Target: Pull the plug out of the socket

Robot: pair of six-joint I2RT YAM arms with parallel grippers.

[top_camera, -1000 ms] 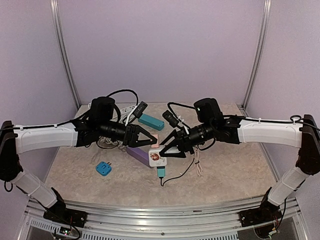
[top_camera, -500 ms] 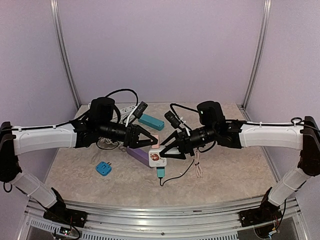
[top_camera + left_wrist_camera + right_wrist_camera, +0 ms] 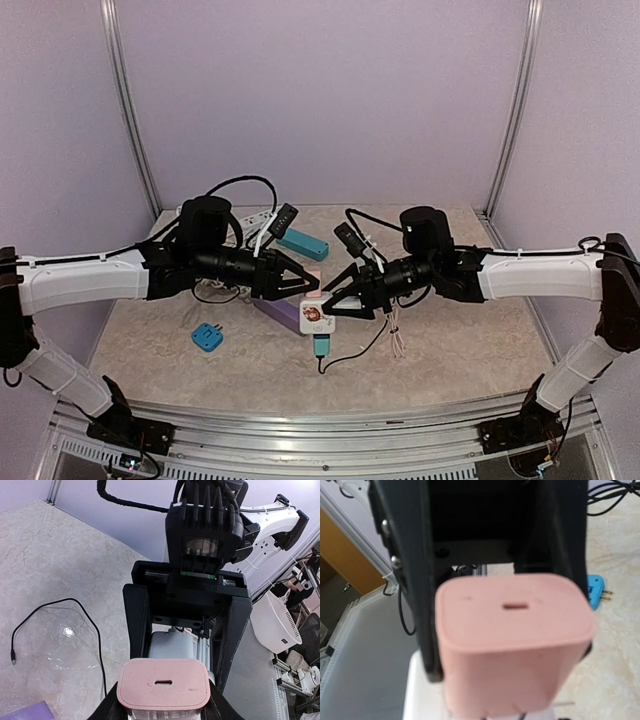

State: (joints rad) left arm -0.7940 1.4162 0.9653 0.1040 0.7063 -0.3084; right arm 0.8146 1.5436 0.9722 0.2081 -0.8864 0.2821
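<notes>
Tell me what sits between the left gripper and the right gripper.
The pink plug, seated on the white socket cube, sits between the left gripper and right gripper; the top view and both wrist views show it.

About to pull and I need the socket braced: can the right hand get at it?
Probably yes. The right hand straddles the socket with nothing between them, and the left hand holds the plug from the opposite side. Whether the right hand presses on the socket, I cannot tell.
</notes>
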